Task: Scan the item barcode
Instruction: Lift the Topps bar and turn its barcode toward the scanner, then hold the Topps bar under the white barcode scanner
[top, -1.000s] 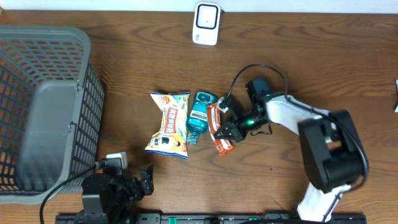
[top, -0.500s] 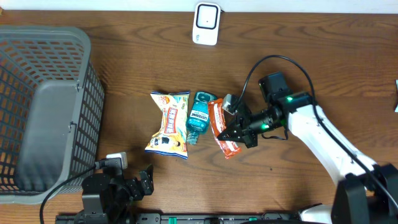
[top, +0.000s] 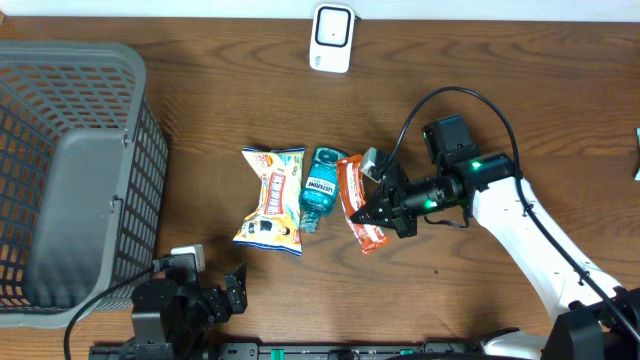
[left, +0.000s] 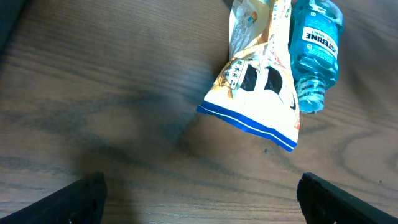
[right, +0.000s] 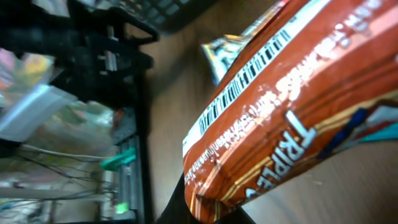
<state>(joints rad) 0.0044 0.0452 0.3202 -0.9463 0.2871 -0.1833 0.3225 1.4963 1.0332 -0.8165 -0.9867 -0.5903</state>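
Observation:
An orange-brown snack packet (top: 353, 202) is held tilted in the air, just right of a blue mouthwash bottle (top: 318, 188). My right gripper (top: 380, 211) is shut on its lower right end. The right wrist view has the packet (right: 292, 93) filling the frame with its barcode (right: 242, 79) facing the camera, and the right gripper (right: 214, 210) pinches its bottom corner. A white scanner (top: 331, 37) stands at the table's far edge. My left gripper (top: 218, 296) rests open near the front edge; in its own view the left gripper (left: 202, 205) holds nothing.
A yellow snack bag (top: 270, 198) lies left of the bottle, seen as the snack bag (left: 261, 87) and bottle (left: 314, 50) in the left wrist view. A grey mesh basket (top: 70, 170) fills the left side. A black cable (top: 440, 100) loops above the right arm.
The right arm has stretched out and swung to the right. The packet in its gripper has shifted slightly right, away from the bottle. The left arm has not moved.

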